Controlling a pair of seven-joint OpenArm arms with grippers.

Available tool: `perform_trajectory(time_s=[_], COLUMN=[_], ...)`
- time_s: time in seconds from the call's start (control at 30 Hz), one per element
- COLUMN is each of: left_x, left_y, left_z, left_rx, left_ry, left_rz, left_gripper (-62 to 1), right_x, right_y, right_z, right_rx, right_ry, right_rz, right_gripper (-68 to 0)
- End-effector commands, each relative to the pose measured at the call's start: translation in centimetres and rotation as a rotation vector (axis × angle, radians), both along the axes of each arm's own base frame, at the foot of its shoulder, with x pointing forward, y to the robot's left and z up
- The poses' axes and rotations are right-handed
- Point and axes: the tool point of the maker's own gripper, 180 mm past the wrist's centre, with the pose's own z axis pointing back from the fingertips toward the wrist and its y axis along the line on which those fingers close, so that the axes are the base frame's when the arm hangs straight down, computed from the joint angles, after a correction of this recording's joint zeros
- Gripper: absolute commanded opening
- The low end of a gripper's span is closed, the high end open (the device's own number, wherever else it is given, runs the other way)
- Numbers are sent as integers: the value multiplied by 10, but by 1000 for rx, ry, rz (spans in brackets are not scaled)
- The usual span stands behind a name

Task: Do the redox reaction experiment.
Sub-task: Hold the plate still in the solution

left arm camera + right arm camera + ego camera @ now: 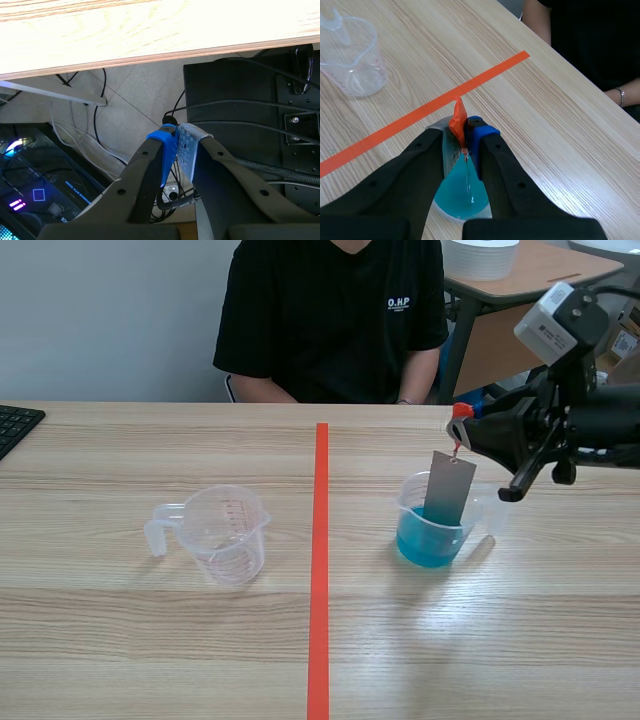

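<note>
Wooden table (pixel 100 640), grey plate (pixel 448 490) in blue liquid (pixel 425 545)

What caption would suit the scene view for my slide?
Right gripper holds a red tag, hanging a grey strip into the cup of blue liquid.

Grey metal plate (pixel 448 485) upright in blue-liquid cup (pixel 420 545), empty cup (pixel 228 540) well apart
</note>
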Motion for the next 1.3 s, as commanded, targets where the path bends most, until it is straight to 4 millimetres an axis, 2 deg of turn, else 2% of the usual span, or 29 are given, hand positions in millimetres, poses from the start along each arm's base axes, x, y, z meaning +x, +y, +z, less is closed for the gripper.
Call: perform_trajectory(time_s=[0.0,0.4,0.63,0.87,1.27], left_x=[4,4,4,4,3], left_y=[0,0,0,0,-1], left_z=[4,4,4,4,4], left_rx=[0,0,0,0,-1], left_ry=[-17,-17,-17,-17,-17], left_rz=[-10,-10,-10,-10,-11], left_gripper=[-564,-564,-564,-564,-564], right_x=[4,5,2,1,-4], right_y=[-7,-4,5,6,5], right_z=[10,21,35,53,72], right_rx=[-19,-37,-30,-23,-14], right_ry=[-27,-53,-64,-79,-56], right_rz=[-2,7,26,22,17], right_gripper=[-662,-662,-662,-662,-662])
